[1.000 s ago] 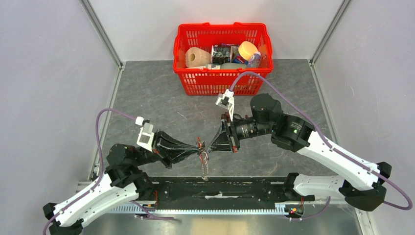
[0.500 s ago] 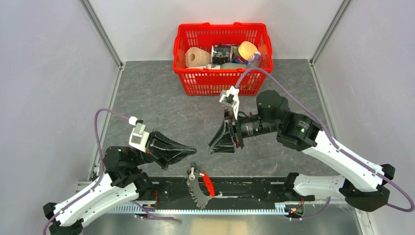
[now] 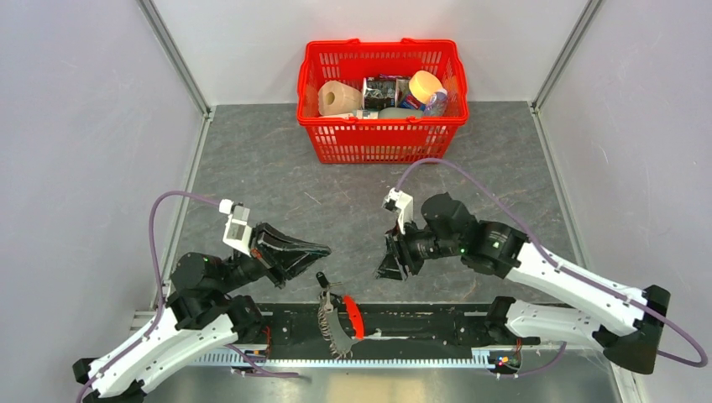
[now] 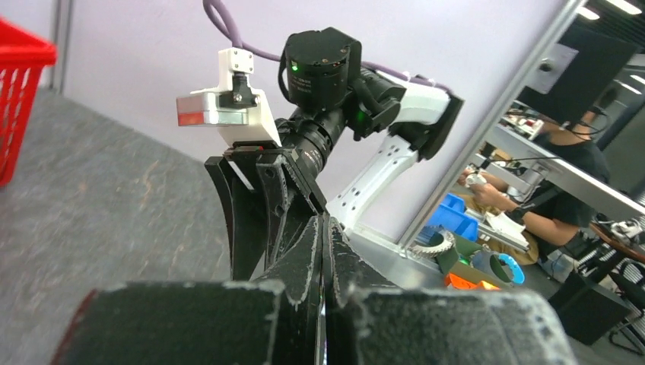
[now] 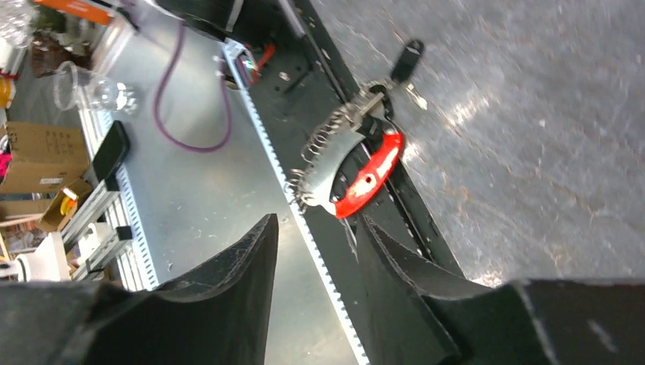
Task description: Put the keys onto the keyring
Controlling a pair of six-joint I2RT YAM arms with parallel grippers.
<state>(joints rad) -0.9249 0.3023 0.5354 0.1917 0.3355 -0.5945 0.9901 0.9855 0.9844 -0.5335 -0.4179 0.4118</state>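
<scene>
The keyring point(image 3: 340, 319) lies on the black rail at the table's near edge, between the two arm bases, with its red strap point(image 3: 355, 317) to the right of the silvery chain cluster point(image 3: 328, 321). The black-headed key point(image 3: 321, 278) lies at its far end, silvery end against the cluster; I cannot tell whether it is threaded on. The right wrist view shows the strap point(image 5: 369, 176), cluster point(image 5: 335, 125) and key point(image 5: 408, 57). My left gripper point(image 3: 323, 249) is shut and empty point(image 4: 325, 222), left of the key. My right gripper point(image 3: 388, 267) is open and empty point(image 5: 316, 222), right of the keyring.
A red basket point(image 3: 382, 144) with a paper roll, packets and bottles stands at the back centre. Grey walls close both sides. A metal toothed strip point(image 3: 353, 363) runs along the near edge below the black rail.
A second ago both grippers met on the keyring above the table. The keyring dropped onto the near rail, and both arms drew apart. The right gripper then came lower and nearer.
</scene>
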